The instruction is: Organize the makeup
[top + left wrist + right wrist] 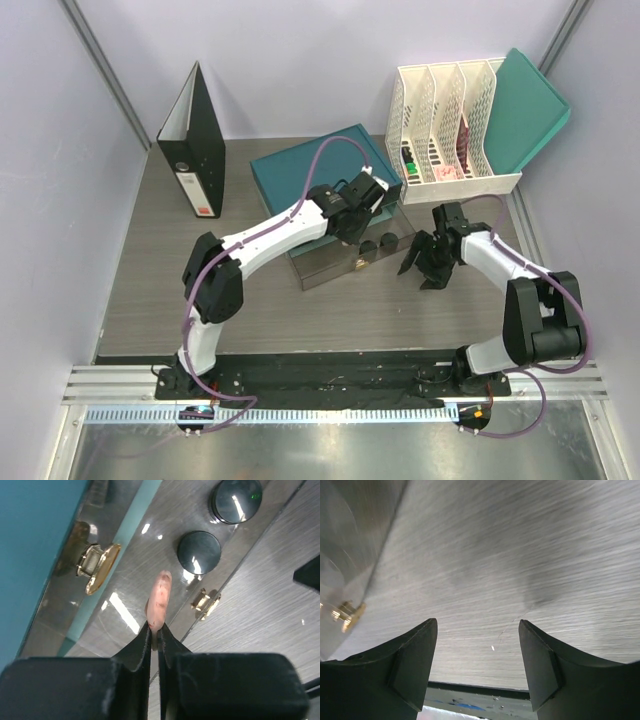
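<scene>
My left gripper is shut on the edge of a peach round disc and holds it upright over the clear drawer tray. Two black round jars stand in the tray just beyond the disc. In the top view the left gripper hangs over the tray, in front of the teal box, with the jars beside it. My right gripper is open and empty, low over the bare table right of the tray; it shows as open in the right wrist view. The bottle and tubes are out of view.
A black binder stands at the back left. A white file organiser holding markers and a teal folder stand at the back right. Gold knobs stick out from the clear drawer fronts.
</scene>
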Motion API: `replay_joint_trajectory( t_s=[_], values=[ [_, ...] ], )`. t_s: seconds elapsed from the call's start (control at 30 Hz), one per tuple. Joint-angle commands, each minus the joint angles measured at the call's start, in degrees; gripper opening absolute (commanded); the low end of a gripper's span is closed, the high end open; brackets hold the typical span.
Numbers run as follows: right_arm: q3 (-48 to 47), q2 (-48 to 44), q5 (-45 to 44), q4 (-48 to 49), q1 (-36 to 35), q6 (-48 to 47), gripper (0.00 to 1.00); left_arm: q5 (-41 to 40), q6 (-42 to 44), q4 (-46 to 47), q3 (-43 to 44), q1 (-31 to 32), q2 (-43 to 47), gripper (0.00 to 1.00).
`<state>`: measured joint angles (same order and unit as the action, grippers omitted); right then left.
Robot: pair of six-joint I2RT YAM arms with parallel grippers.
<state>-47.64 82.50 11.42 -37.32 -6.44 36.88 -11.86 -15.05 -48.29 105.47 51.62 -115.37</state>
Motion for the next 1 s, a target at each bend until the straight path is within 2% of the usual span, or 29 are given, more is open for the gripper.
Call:
replay_joint_trajectory(
  t_s=[0.0, 0.03, 0.07, 0.13, 0.3, 0.47, 0.6, 0.63, 0.67, 0.7, 0.73, 0.8, 0.83, 0.9, 0.93, 0.97],
  values=[
    [-0.2, -2.1, -2.6, 1.0, -3.6, 2.2, 0.72, -2.6, 0.0, -3.4, 3.7, -0.4, -1.2, 0.15],
    [-0.4, -2.1, -2.9, 0.7, -4.2, 2.2, 0.72, -2.0, 0.4, -3.7, 4.0, -0.5, -1.6, 0.27],
    [-0.8, -2.1, -3.4, 0.1, -5.2, 2.1, 0.72, -1.4, 0.5, -4.3, 5.0, -0.5, -2.0, 0.52],
    [-2.3, -2.0, -4.6, -0.6, -6.5, 1.4, 0.71, -1.7, 0.1, -5.1, 5.4, -0.5, -2.6, 0.78],
    [-4.8, -1.0, -5.1, 0.0, -9.4, 0.0, 0.71, -3.6, 0.5, -4.3, 5.5, -0.5, -0.6, 0.84],
    [-6.5, 0.3, -5.1, 2.3, -11.9, -0.3, 0.68, -3.8, 0.9, -2.7, 7.0, -0.6, 4.0, 0.83],
    [-6.8, 2.1, -5.1, 4.0, -14.6, -1.5, 0.60, -5.5, 1.9, -1.5, 8.3, -0.8, 8.0, 0.72],
    [-6.6, 2.6, -5.1, 4.5, -15.4, -1.7, 0.57, -5.7, 1.9, -1.3, 8.5, -1.4, 8.6, 0.57],
    [-6.3, 2.9, -5.4, 4.7, -15.8, -2.0, 0.54, -6.3, 1.8, -1.5, 9.3, -1.9, 9.2, 0.47],
    [-6.1, 3.4, -5.4, 4.9, -16.2, -2.2, 0.51, -7.0, 1.8, -2.2, 9.8, -2.3, 9.1, 0.30],
    [-6.0, 3.9, -5.4, 5.5, -17.1, -2.6, 0.44, -8.3, 1.5, -2.5, 10.2, -3.2, 9.3, 0.00],
    [-5.5, 4.3, -5.4, 6.5, -17.8, -2.7, 0.35, -11.8, 2.1, -2.9, 10.1, -4.2, 9.4, 0.00],
    [-5.5, 4.6, -5.1, 7.7, -18.1, -3.0, 0.25, -12.0, 2.7, -2.8, 9.7, -5.6, 9.5, 0.00],
    [-5.7, 5.2, -4.8, 8.8, -18.8, -3.5, 0.14, -11.3, 2.4, -2.6, 8.7, -7.4, 9.3, 0.00],
    [-6.0, 5.7, -5.1, 9.1, -19.0, -3.7, 0.04, -10.9, 1.7, -2.7, 8.5, -8.2, 9.0, 0.00],
    [-6.8, 6.6, -5.3, 9.2, -19.3, -4.0, 0.01, -10.5, 1.3, -2.9, 7.9, -9.8, 8.6, 0.00]
  ],
)
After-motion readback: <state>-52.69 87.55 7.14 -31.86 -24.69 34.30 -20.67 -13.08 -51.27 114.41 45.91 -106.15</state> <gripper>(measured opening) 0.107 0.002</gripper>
